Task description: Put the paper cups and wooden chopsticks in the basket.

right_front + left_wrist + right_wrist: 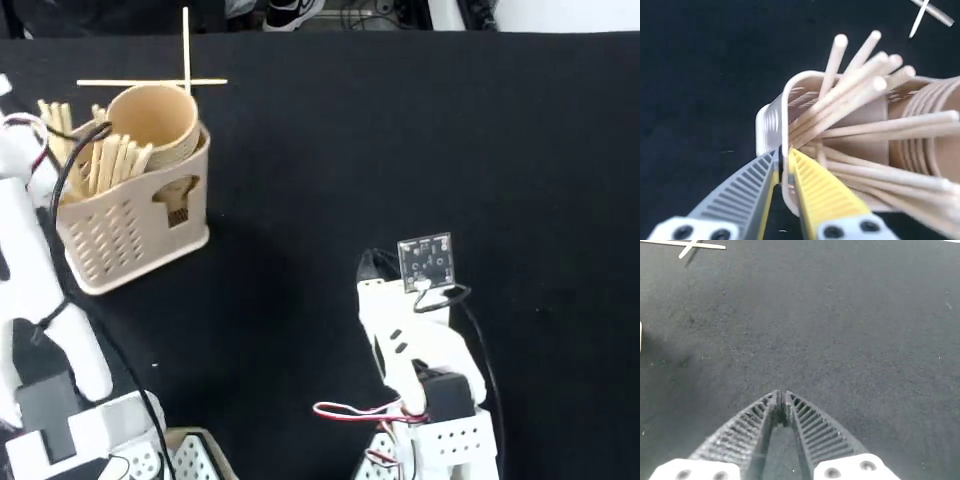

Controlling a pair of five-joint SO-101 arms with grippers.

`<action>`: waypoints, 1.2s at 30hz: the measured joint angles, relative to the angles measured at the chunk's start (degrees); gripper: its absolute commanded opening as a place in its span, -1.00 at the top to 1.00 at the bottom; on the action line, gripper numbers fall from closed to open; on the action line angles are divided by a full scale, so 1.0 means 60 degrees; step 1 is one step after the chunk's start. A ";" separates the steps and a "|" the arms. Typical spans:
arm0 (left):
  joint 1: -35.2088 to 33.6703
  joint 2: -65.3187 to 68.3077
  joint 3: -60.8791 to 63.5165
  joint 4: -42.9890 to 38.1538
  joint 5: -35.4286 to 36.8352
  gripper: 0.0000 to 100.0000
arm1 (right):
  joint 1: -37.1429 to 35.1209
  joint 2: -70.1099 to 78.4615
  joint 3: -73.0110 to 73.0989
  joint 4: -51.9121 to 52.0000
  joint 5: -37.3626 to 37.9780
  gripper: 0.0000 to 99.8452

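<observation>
A beige slotted basket (130, 240) stands at the table's left. It holds stacked paper cups (160, 120) and a bundle of wooden chopsticks (110, 160). Two more chopsticks (186, 50) lie crossed on the table just behind it. In the left wrist view, my left gripper (782, 152) is shut, its tips right over the basket (771, 117) rim, beside the chopsticks (855, 95) and cups (925, 125). My right gripper (780, 397) is shut with nothing in it, low over bare black table near the front middle (375, 265).
The black table (420, 140) stretches open to the right of the basket. The left arm (30, 260) stands against the basket's left side with a cable over its rim. The crossed chopsticks (690, 246) lie far from the right gripper.
</observation>
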 measured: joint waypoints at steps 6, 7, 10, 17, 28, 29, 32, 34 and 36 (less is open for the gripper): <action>-0.1832 -0.0015 0.0850 -0.0249 -0.1187 0.94 | 0.0000 0.0000 -0.0454 0.0498 0.0000 0.98; -0.2081 -0.0015 0.0850 -0.0249 -0.1363 0.94 | 0.0000 0.0000 -0.0484 0.0513 0.0000 0.98; -0.2784 -0.0015 0.0850 -0.0249 -0.1612 0.93 | -0.0205 0.0000 -0.0498 0.0586 0.0000 0.98; -0.3238 -0.0088 0.0777 0.0073 -0.2183 0.39 | -0.0454 0.0000 -0.1363 0.1011 0.0015 0.97; -0.2374 -0.2901 0.0703 0.0088 -0.2769 0.31 | -0.1788 0.5670 -0.5158 0.0293 -0.0381 0.97; -0.2330 -0.3429 0.0703 0.0088 -0.2769 0.31 | -0.1875 0.6535 -0.5788 0.0293 -0.0484 0.97; -0.2359 -0.4982 0.0894 0.0088 -0.2476 0.31 | -0.2198 0.9245 -0.7839 0.0293 -0.0689 0.97; -0.2623 -0.5612 0.1436 0.0088 -0.2462 0.31 | -0.2388 1.0916 -0.9172 0.0293 -0.0791 0.97; -0.2960 -0.6227 0.2110 0.0088 -0.2432 0.31 | -0.2549 1.2440 -1.0476 0.0293 -0.0791 0.95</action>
